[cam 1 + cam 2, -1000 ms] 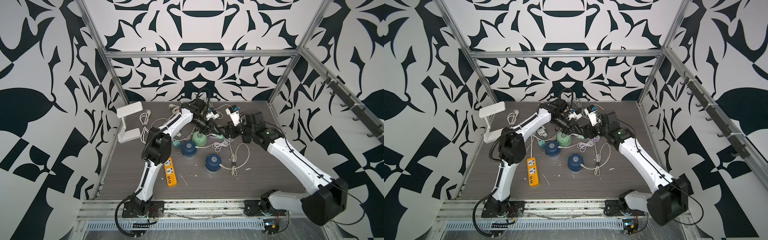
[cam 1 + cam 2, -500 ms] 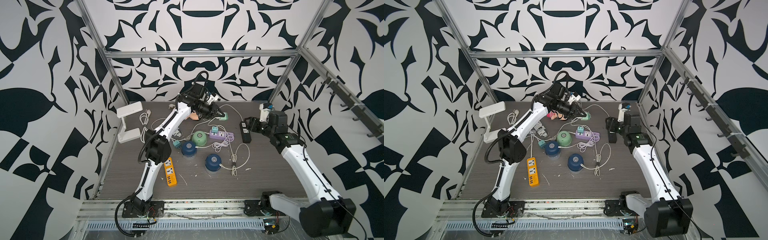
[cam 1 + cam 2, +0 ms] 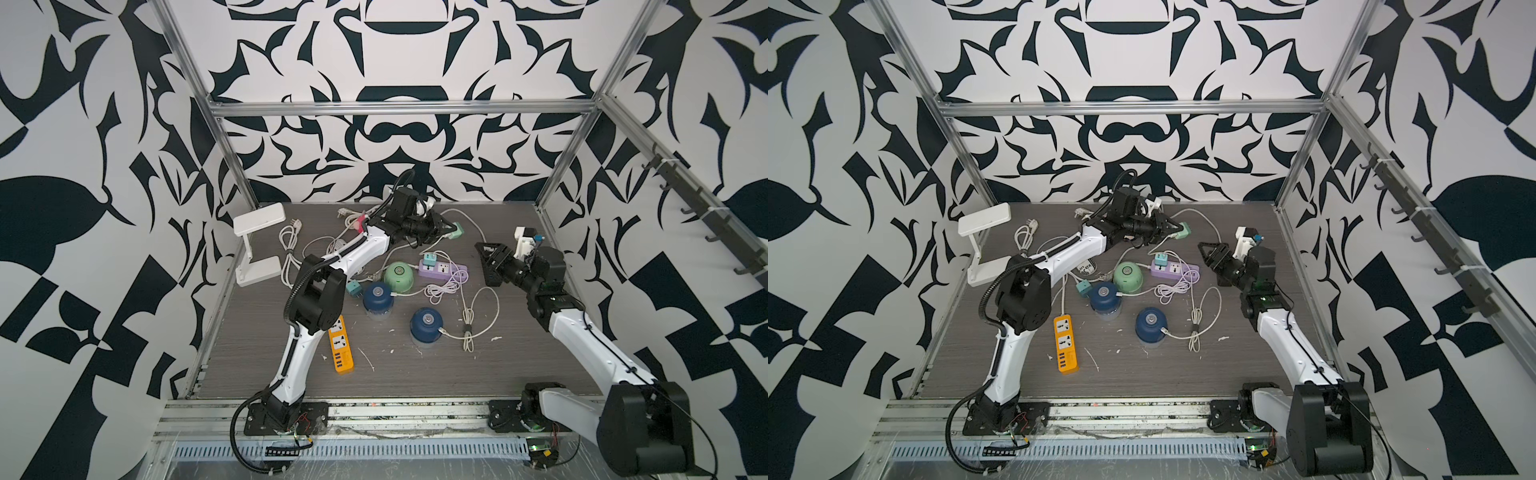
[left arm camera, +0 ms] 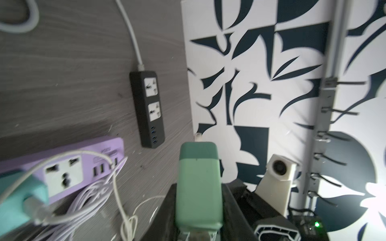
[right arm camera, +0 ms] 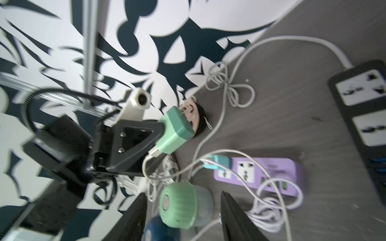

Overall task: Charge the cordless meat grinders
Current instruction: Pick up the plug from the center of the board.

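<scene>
**1. Pincers.** The left pincer (image 3: 444, 232) is clamped on a mint green block-shaped plug adapter (image 3: 454, 231). It holds the adapter clear of the counter, near the back wall. A white cable leaves the adapter's rear end. The right pincer (image 3: 486, 265) has its fingers (image 5: 236, 217) well apart and grips nothing.

**2. Task items.** The mint green dome-topped grinder (image 3: 398, 278), with silver top button and clear cup base, stands upright on the counter. It lies to the left of the two pincers and apart from both. In the right wrist view it shows through the gap between the right pincer's fingers, beyond their tips. The first dark blue dome-topped grinder (image 3: 377, 296) stands just beside the mint green one. The second dark blue dome-topped grinder (image 3: 427, 324) stands further forward, apart. A white cable end meets the side of each blue unit.

**3. Surface and room.**
- The counter (image 3: 415, 382) is dark grey wood-grain with white flecks.
- A purple power strip (image 3: 446, 269) lies just beside the mint green grinder, with a small teal adapter (image 3: 429, 261) plugged into it.
- A black power strip (image 4: 147, 108) lies near the right pincer.
- An orange power strip (image 3: 341, 345) lies beside the left arm.
- The walls carry a black-and-white pattern behind aluminium framing.

**4. Markings.** The lettering on the purple power strip is too blurred to read.
</scene>
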`<state>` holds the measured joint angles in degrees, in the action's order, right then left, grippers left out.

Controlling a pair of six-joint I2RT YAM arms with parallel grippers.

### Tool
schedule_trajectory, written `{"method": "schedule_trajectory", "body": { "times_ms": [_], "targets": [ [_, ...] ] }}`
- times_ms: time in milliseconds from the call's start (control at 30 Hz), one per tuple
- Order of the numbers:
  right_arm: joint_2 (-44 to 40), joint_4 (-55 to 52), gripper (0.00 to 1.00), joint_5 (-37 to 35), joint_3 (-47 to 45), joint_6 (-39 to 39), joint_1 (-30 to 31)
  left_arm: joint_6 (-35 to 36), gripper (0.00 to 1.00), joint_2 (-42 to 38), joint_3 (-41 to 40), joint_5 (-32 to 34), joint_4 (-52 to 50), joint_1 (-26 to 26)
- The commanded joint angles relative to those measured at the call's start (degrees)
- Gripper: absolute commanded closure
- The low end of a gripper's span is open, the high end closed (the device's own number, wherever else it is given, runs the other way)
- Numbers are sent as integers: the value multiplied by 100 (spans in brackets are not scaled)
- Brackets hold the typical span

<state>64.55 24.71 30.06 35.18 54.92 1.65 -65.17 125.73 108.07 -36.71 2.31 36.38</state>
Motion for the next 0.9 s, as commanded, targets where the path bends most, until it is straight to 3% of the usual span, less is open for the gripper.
{"method": "schedule_trajectory", "body": {
  "times_ms": [0, 233, 500, 867],
  "targets": [
    [154, 2400, 40, -17, -40, 1220, 101, -1096, 100, -672, -394, 527, 2212, -17],
    [794, 2950, 40, -385, 481, 1357, 737, -1747, 100, -1082, -1480, 1343, 3758, -34],
    [1459, 4027, 40, -727, 709, 1810, 995, -1873, 100, -1249, -2020, 1263, 4209, -60],
    [1791, 3718, 42, -844, 1008, 1668, 1066, -2146, 100, -1384, -2632, 1190, 4842, -96]
  ]
}}
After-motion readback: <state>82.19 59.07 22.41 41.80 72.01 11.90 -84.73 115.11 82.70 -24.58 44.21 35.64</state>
